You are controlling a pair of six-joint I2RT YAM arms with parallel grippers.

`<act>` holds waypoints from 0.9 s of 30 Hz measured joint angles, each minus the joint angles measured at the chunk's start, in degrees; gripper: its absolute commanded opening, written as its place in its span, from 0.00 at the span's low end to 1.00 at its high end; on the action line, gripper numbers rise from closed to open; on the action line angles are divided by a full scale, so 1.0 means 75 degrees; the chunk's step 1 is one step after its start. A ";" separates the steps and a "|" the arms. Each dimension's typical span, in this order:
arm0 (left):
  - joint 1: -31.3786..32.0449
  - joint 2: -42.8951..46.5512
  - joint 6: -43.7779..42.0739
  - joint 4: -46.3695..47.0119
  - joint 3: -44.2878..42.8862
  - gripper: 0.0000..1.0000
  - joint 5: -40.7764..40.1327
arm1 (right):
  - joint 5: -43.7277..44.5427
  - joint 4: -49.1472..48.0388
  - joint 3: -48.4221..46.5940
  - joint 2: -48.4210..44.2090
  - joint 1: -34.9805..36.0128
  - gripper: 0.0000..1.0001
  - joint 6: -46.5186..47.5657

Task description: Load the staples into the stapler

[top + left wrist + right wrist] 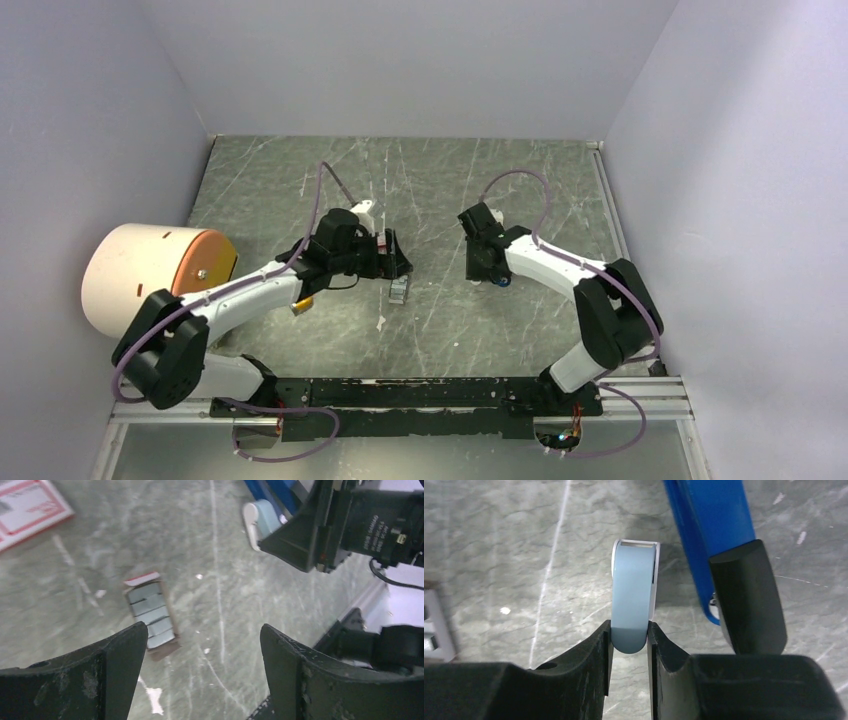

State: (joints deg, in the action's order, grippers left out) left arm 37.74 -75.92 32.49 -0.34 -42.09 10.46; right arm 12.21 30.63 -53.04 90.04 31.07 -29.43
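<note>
The staples (151,615) are grey strips lying in a small open cardboard tray on the table, just beyond my left finger; they also show in the top view (400,291). My left gripper (202,630) is open and empty above the table beside them. My right gripper (630,630) is shut on a pale blue-grey piece (634,595), holding it by its rounded near end. The bright blue stapler (711,535) with a black part lies just right of that piece. In the top view the right gripper (479,270) is beside the stapler (503,281).
A red-and-white box (25,505) lies on the table a little way beyond the staples. A large white and orange cylinder (150,275) stands at the left edge. An orange-yellow block (302,305) lies under the left arm. Walls close in the table on three sides.
</note>
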 measured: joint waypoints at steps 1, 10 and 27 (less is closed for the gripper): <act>0.0015 -0.0108 0.0055 0.0213 0.0023 0.87 0.0256 | -0.0108 -0.0111 0.0067 -0.0090 0.0003 0.20 0.0000; 0.0370 -0.0764 0.0970 0.1542 0.0256 0.78 0.1317 | -0.1352 -0.1247 0.0933 -0.1174 0.0003 0.18 -0.0542; 0.0857 -0.0793 0.2853 0.5173 0.2002 0.69 0.0962 | -0.3812 -0.3223 0.1961 -0.3008 0.0003 0.16 -0.3745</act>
State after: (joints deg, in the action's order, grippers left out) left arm 44.16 -81.87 53.89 38.46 -27.07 17.67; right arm -16.38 6.46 -38.33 67.48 31.09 -57.52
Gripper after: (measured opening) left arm 0.716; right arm 0.308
